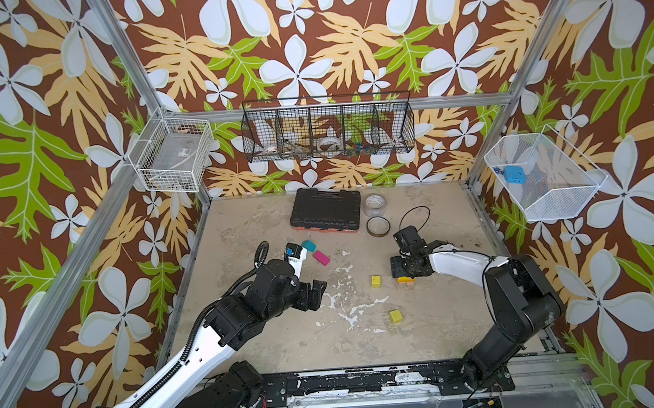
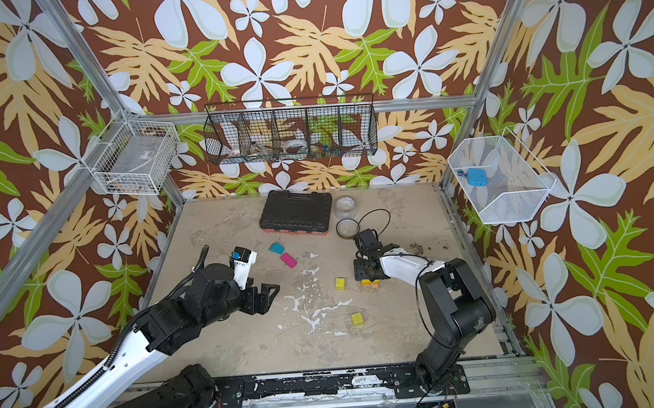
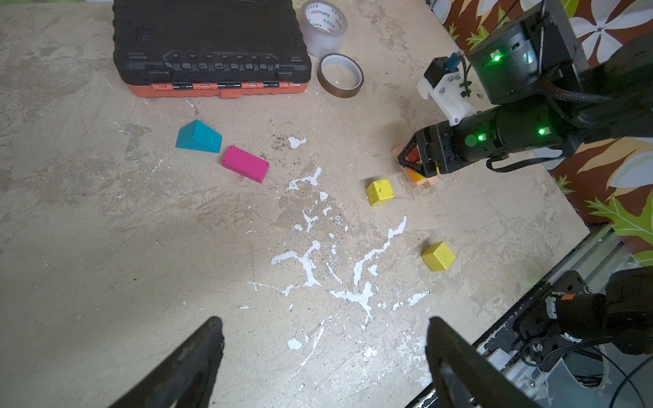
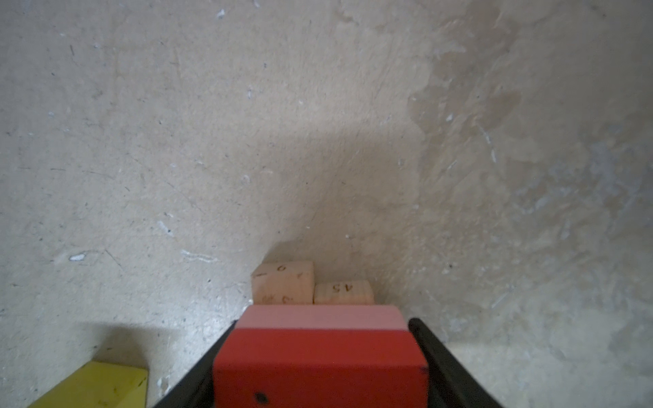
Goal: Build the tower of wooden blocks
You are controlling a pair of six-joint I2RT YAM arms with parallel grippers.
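Observation:
The tower is a low stack on the right, mostly hidden under my right gripper. The right wrist view shows a red block between the fingers and two numbered wood bars below. The fingers flank the red block closely; whether they press it I cannot tell. My left gripper hangs open and empty. A teal wedge, a magenta brick and two yellow cubes lie loose.
A black tool case lies at the back with two tape rolls to its right. Wire baskets hang on the walls. A metal rail runs along the table's front edge.

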